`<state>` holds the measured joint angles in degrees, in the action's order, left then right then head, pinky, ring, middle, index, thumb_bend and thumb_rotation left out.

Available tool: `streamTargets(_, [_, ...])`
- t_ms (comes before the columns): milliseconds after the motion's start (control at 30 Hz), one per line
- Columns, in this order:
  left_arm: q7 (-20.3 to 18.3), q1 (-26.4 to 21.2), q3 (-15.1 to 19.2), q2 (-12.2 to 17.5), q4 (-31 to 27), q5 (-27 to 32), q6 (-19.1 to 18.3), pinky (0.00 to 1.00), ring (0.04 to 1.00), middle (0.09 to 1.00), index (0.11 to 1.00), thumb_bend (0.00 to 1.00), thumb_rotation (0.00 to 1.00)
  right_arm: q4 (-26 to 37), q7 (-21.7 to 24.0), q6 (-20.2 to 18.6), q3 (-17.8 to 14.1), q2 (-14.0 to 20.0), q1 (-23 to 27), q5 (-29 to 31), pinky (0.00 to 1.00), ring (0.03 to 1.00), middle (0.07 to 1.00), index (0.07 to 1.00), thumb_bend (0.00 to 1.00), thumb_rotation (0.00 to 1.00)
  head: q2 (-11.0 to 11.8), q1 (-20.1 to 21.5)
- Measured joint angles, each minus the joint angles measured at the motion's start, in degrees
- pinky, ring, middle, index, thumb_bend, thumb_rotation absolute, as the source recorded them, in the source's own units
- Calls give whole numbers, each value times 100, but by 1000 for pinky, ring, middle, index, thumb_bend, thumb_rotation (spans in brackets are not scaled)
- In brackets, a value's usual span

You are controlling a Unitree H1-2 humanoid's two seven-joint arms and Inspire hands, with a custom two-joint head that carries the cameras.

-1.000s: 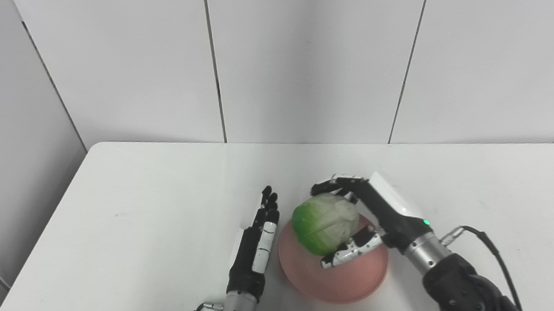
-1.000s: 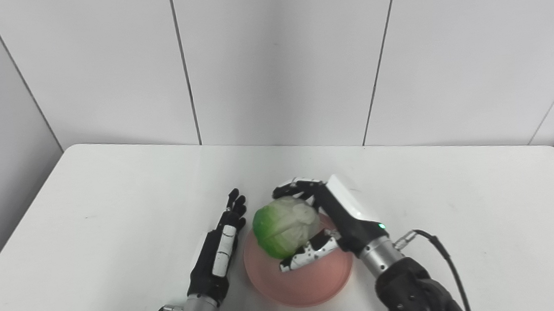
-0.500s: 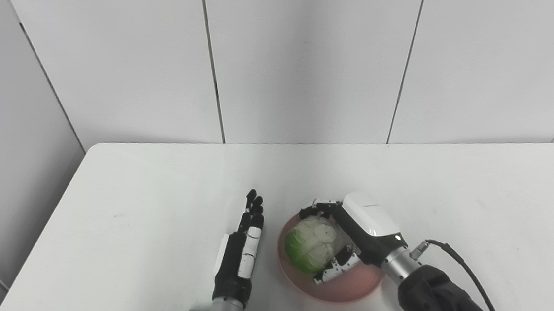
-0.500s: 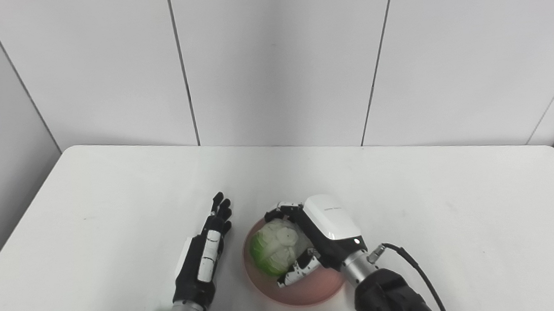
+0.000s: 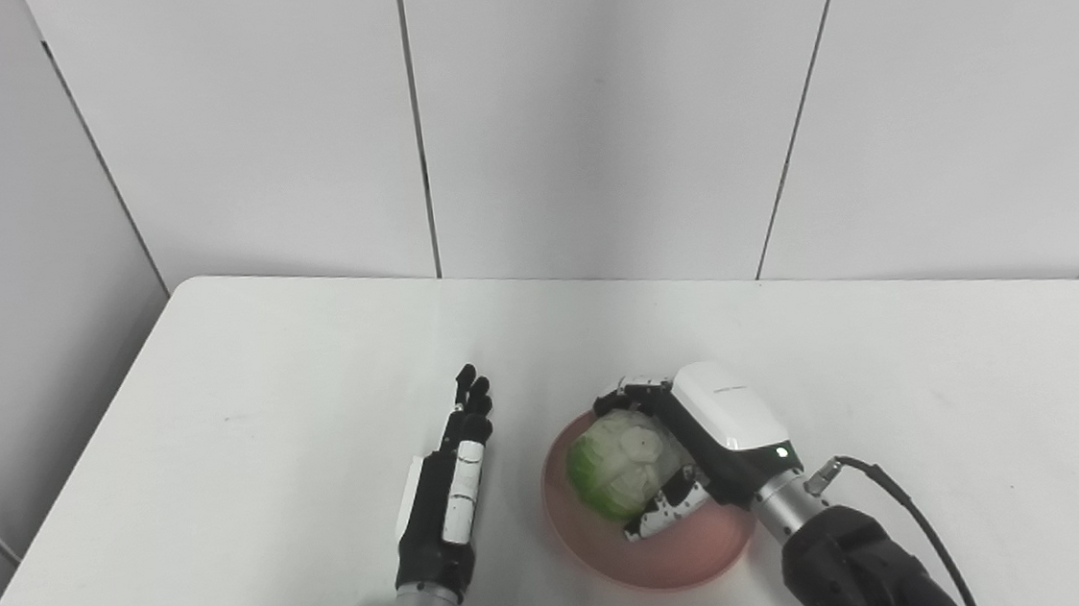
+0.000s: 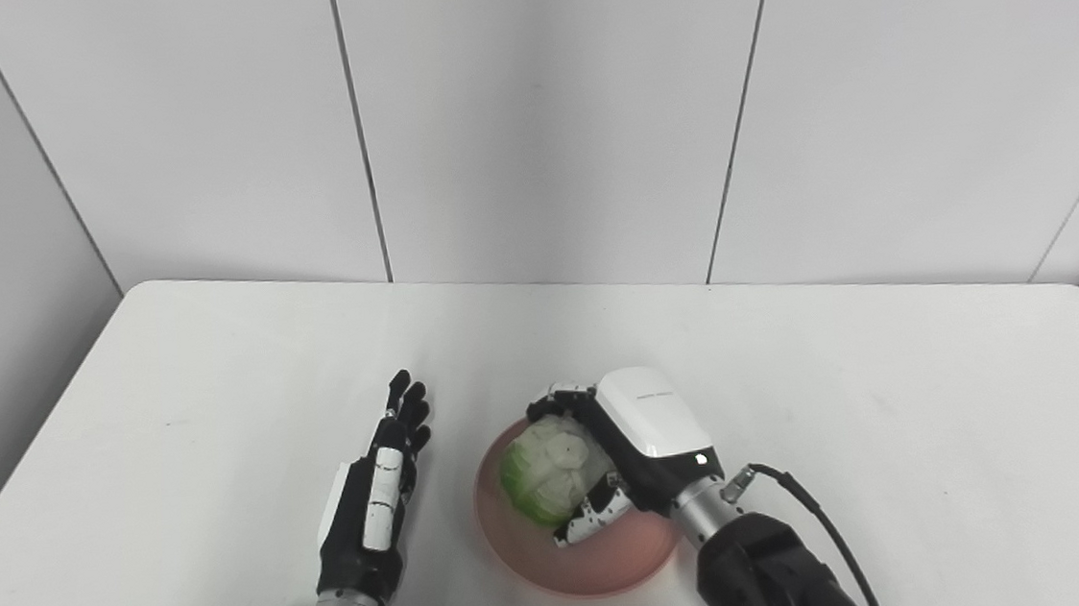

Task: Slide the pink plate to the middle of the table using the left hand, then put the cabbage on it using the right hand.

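While the cabbage (image 5: 621,462) lies inside the pink plate (image 5: 661,558) near the middle of the white table (image 5: 225,463), it is gripped by the right hand (image 5: 709,439), fingers curled round it. The left hand (image 5: 448,488) is held flat and open, empty, left of the plate.
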<state>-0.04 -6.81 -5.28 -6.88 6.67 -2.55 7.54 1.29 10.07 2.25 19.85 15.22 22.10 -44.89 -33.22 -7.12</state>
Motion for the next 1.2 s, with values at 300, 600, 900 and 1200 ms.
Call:
streamTargets(300, [0, -1, -13, 9, -1, -4, -1, 1000, 1000, 1000, 1000, 702, 1000, 1294, 2477, -1057, 17, 798, 303, 303, 896, 936, 904, 881, 821, 320, -9, 9])
streamTargets(600, [2, -2, -21, 10, 2, -2, -4, 1000, 1000, 1000, 1000, 706, 1000, 1648, 3175, -1280, -398, 1148, 485, 1223, 984, 998, 991, 967, 940, 347, -9, 53])
streamTargets(900, [-1, -6, -11, 12, 32, 14, -2, 1000, 1000, 1000, 1000, 714, 1000, 1293, 1655, -654, -1617, 669, -484, 2424, 852, 997, 1000, 1000, 870, 528, 35, 333])
streamTargets(1200, [-9, -7, 38, 89, 27, 19, 60, 1000, 1000, 1000, 1000, 687, 1000, -35, 201, 302, -2397, -739, -1469, 3984, 998, 1000, 1000, 1000, 763, 825, 52, 448])
